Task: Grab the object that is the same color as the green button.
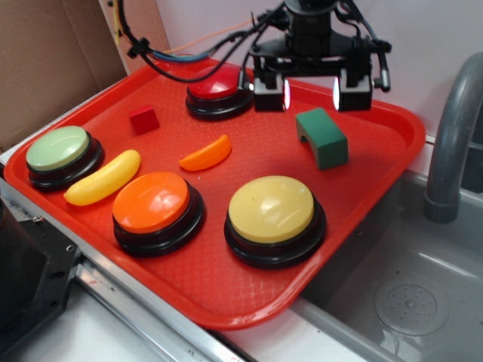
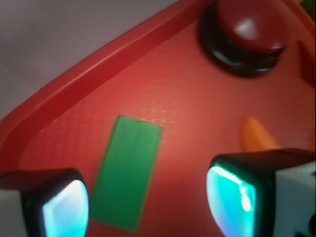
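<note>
The object, a dark green arch block (image 1: 323, 137), stands on the red tray (image 1: 226, 294) at the back right. From the wrist it shows as a green rectangle (image 2: 127, 172) lying below and between my fingers, closer to the left one. My gripper (image 1: 312, 93) hovers open just above and behind the block, touching nothing; in the wrist view the gripper (image 2: 148, 207) has both pads glowing pale. The green button (image 1: 59, 149), pale green dome on a black base, sits at the tray's far left.
A red button (image 1: 219, 87) sits just left of the gripper. An orange button (image 1: 153, 204) and yellow button (image 1: 272, 213) stand at the front. A small red cube (image 1: 143, 119), orange slice (image 1: 207, 154) and yellow banana (image 1: 103, 178) lie between. A grey sink and faucet (image 1: 450, 136) are to the right.
</note>
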{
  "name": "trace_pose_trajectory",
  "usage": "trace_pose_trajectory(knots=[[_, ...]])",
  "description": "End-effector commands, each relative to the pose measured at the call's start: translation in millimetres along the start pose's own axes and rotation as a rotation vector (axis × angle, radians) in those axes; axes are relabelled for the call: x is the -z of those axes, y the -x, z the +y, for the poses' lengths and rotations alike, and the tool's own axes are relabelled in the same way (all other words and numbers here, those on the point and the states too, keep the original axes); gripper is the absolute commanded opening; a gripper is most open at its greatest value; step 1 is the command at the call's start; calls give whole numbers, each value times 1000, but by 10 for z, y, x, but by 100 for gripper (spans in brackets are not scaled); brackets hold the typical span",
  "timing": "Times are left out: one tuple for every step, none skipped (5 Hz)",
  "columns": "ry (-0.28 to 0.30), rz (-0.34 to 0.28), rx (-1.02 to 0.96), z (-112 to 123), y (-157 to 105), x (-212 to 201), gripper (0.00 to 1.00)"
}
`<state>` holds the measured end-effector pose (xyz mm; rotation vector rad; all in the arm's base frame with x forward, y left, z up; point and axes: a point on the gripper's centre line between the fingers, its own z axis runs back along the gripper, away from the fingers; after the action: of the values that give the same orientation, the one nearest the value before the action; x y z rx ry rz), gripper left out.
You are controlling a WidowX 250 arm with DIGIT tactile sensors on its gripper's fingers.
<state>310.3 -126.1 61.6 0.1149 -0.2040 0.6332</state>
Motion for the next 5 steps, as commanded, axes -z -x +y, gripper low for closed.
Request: trace_pose_trajectory(knots=[[103,12,-28,-43,-159,142,100],[116,26,-30,-14,-178,127,100],[113,28,-35,-50,-190,142,100],[136,30,12,-22,-192,136,0],[159,18,23,-31,-176,165,0]])
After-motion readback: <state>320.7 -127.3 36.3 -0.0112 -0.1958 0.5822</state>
